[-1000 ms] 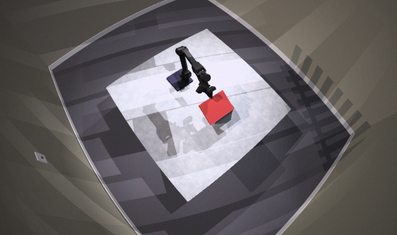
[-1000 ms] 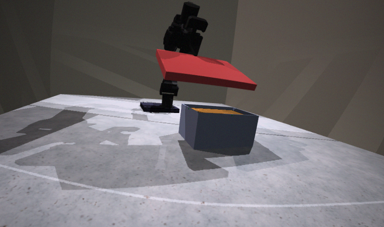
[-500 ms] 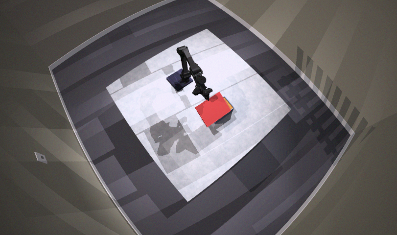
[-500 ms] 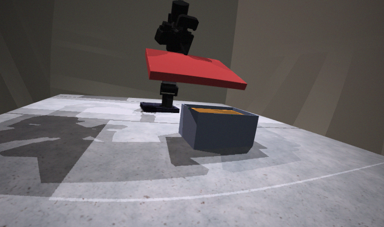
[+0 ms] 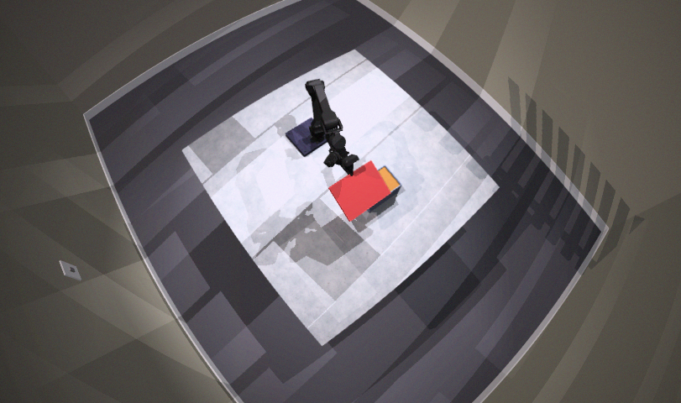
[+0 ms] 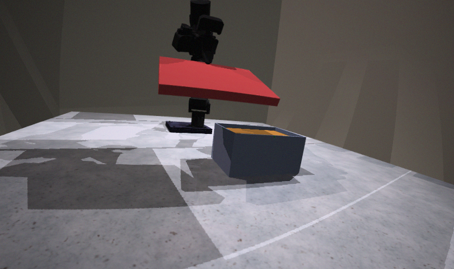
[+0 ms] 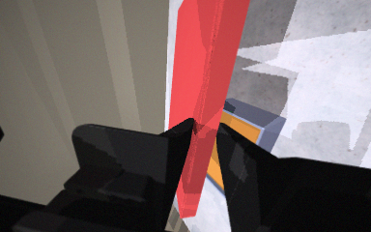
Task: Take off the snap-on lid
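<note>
My gripper (image 5: 351, 170) (image 6: 207, 61) (image 7: 205, 125) is shut on the back edge of the red lid (image 5: 359, 191) (image 6: 209, 81) (image 7: 203, 72). The lid hangs in the air well above the table, tilted a little, its far end lower. It is shifted to the left of the storage box (image 5: 390, 182) (image 6: 259, 154) (image 7: 252, 123), which stands open on the table. The box is dark blue-grey outside with an orange inside. In the top view the lid covers most of the box. In the wrist view I see the lid edge-on between the fingers.
The arm's dark base plate (image 5: 303, 139) (image 6: 186, 128) sits behind the box. The light grey table (image 5: 293, 280) (image 6: 89, 216) spreads to the left and front, with a thin white line (image 6: 316, 221) across it. Dark floor surrounds the table.
</note>
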`<state>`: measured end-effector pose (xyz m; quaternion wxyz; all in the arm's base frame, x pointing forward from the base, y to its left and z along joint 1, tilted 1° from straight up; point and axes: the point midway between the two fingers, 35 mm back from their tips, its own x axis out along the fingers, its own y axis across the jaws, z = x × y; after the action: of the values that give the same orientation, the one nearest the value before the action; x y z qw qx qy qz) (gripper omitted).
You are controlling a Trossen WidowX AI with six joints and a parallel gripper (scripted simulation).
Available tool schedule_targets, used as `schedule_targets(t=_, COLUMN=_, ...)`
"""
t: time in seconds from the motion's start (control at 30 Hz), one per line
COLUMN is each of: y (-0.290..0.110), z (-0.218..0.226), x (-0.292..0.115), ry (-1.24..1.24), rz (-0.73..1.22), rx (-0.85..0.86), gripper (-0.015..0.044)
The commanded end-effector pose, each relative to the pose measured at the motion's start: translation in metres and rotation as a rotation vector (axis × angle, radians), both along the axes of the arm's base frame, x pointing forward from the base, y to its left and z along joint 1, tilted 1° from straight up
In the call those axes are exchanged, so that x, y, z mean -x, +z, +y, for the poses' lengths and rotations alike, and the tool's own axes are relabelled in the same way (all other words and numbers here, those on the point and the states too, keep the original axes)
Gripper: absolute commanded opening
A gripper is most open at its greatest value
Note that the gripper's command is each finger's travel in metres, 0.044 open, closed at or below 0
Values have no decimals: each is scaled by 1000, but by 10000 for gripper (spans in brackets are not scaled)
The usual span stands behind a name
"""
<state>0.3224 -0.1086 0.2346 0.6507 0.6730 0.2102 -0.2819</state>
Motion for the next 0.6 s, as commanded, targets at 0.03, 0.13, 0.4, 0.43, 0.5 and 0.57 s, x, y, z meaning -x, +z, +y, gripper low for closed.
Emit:
schedule_targets(t=0.03, y=6, z=-10, x=0, ry=4, rz=-15, rx=6, gripper=0)
schedule_targets(t=0.13, y=6, z=-16, x=1, ry=4, rz=-15, rx=6, gripper=0)
schedule_targets(t=0.4, y=6, z=-31, x=3, ry=4, rz=-15, rx=8, gripper=0)
schedule_targets(t=0.43, y=6, z=-33, x=3, ry=4, rz=-15, rx=8, gripper=0)
schedule_targets(t=0.5, y=6, z=-37, x=4, ry=4, rz=-15, rx=8, gripper=0)
schedule_targets(t=0.57, y=6, z=-41, x=5, ry=4, rz=-15, rx=9, gripper=0)
